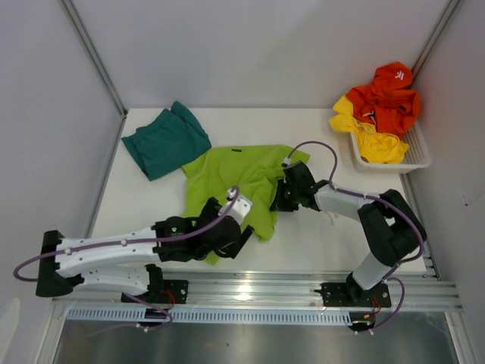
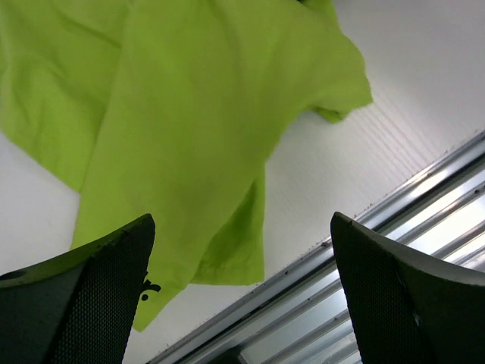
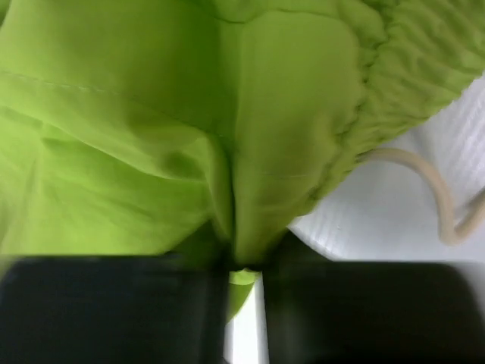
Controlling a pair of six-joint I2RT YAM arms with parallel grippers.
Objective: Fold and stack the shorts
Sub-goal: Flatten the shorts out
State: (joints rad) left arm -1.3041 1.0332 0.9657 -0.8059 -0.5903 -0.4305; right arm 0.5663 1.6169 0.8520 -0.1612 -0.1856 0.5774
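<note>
Lime green shorts [image 1: 242, 178]: spread on table [image 1: 151, 212], fabric near waistband pinched in closed right hand [image 3: 244, 277]; left hand [image 2: 241, 227] wide open above hem, gripping nothing.

lime shorts [image 3: 136, 136] cropped, right fingers [image 3: 106, 311] blurred

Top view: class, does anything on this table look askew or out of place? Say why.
The lime green shorts lie crooked and rumpled, one edge pinched in the right tool. At far right, an orange garment and a yellow garment spill over the white basket rim.
</note>
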